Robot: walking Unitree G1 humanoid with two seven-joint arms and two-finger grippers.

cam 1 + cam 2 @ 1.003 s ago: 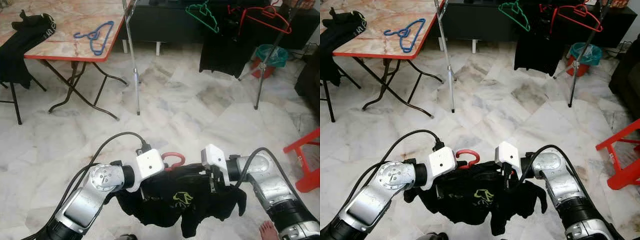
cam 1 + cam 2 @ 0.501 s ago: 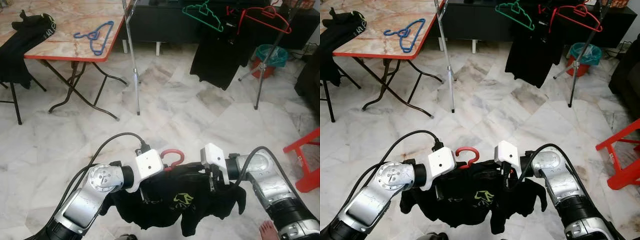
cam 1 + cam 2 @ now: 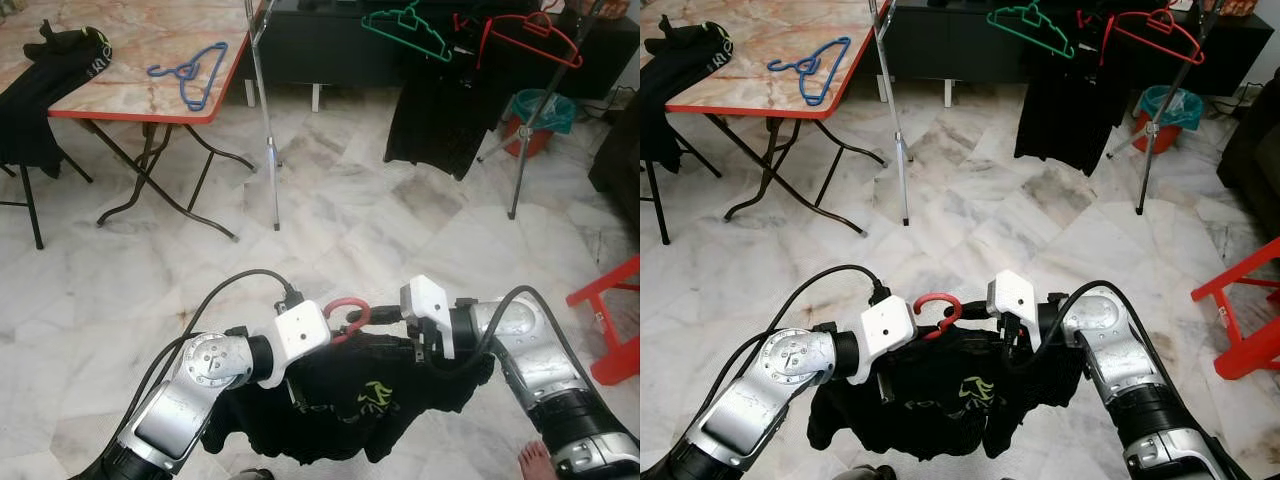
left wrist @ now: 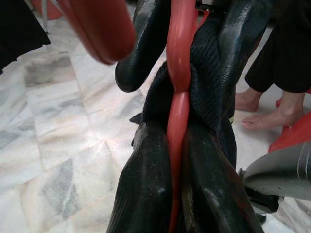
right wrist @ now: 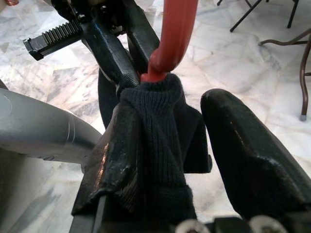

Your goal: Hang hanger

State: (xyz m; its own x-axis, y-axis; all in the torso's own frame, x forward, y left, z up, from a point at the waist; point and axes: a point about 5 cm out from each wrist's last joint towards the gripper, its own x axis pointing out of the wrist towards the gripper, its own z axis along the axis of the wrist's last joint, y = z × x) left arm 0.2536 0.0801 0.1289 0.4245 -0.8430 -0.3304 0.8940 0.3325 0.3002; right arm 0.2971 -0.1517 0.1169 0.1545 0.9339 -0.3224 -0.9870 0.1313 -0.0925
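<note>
— Where is the red plastic hanger (image 3: 347,316) with the black T-shirt (image 3: 350,400) draped on it?

— Low over the white marble floor (image 3: 380,230), well short of the metal clothes rack (image 3: 265,110). Its long axis runs side to side between the two arms, and its curved hook rises towards the rack.

— How do the arms sit?

— Both silver arms are bent in at the elbow, wrists turned inward to face each other. The left gripper (image 4: 167,160) has its black fingers (image 4: 141,194) pressed together on the hanger's bar and the shirt cloth. The right gripper (image 5: 170,141) is at the neck just below the hook: one finger (image 5: 109,170) lies against the bunched knit collar, the other (image 5: 248,145) stands apart from it, so it looks spread rather than clamped.

— And around the rack?

— A green plastic hanger (image 3: 405,28) and a red plastic hanger (image 3: 525,35) hang up there, with a dark garment (image 3: 445,110) below them. A teal bin (image 3: 543,112) stands behind the rack's right leg. Left of the rack is a marble-topped folding table (image 3: 130,95) carrying a blue hanger (image 3: 188,72) and black clothing (image 3: 55,70) slumped over its edge. A person's bare foot (image 3: 540,462) is beside the right arm.
</note>
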